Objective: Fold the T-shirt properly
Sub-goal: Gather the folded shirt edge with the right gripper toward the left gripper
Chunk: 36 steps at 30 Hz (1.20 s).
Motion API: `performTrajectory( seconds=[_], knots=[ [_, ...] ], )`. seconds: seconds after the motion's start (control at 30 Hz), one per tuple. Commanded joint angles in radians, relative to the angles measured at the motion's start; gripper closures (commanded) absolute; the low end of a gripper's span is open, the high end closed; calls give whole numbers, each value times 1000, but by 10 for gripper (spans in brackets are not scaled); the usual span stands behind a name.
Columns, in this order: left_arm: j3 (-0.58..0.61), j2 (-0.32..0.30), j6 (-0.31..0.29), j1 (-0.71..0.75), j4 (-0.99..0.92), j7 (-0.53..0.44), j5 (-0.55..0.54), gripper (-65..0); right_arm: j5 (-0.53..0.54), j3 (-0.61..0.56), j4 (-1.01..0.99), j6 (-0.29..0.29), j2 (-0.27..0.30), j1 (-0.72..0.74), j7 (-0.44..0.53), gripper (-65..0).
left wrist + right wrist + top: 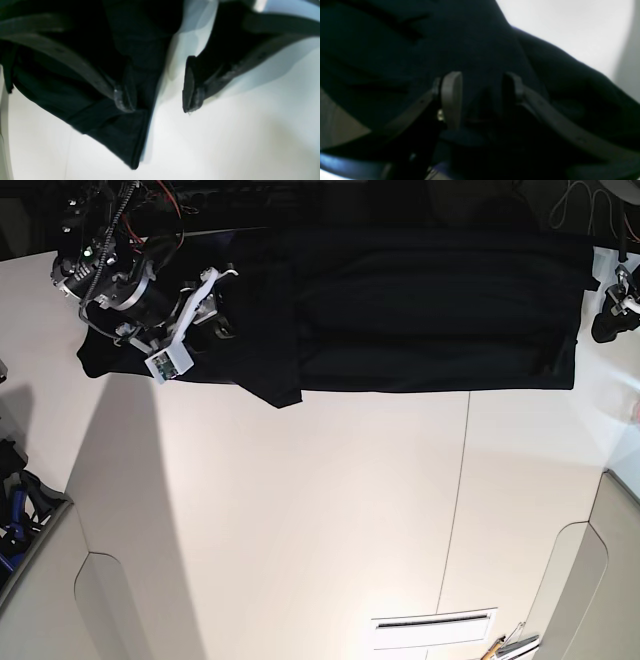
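Note:
The black T-shirt (pixel 420 310) lies spread in a long band along the far edge of the white table, plain side up; no print shows. My right gripper (pixel 480 95) is down over the shirt's left part, its fingers (pixel 451 97) apart with dark cloth behind and between them. Its arm (pixel 150 300) shows in the base view. My left gripper (pixel 157 100) is open at the shirt's right edge (pixel 140 140). One finger (pixel 125 100) is over the cloth, the other over bare table. Its arm (pixel 612 305) sits at the base view's right border.
The white table (pixel 300 520) has a seam (pixel 465 480) running front to back. A white slotted plate (pixel 433 630) lies near the front. Grey raised rims (pixel 590 580) stand at both front corners. Cables and dark gear (pixel 15 510) sit at the left edge.

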Motion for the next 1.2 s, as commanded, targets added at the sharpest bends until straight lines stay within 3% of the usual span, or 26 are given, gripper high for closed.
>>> performTrajectory(
  seconds=[0.0, 0.33, 0.77, 0.83, 0.97, 1.17],
  knots=[
    [-7, -24, -9, -5, 3, -15, -22, -333, 11, 4, 1, 0, 5, 12, 32, -263],
    [-2, 62, -9, -6, -58, -38, -23, -333, 31, 4, -17, 0, 5, 13, 47, -263],
    [142, 79, -9, -39, -58, -80, -75, -331, 31, 4, -17, 0, 5, 12, 47, -263],
    [142, 86, -9, -39, -58, -101, -75, -281, 31, 4, -17, 0, 5, 12, 46, -263],
    [142, 103, -9, -39, -58, -106, -75, -5, 31, 4, -17, 0, 5, 12, 47, -263],
    [117, 104, -9, -39, -19, -96, -127, 0, 31, 14, 13, 0, 5, 13, 47, -263]
  ],
)
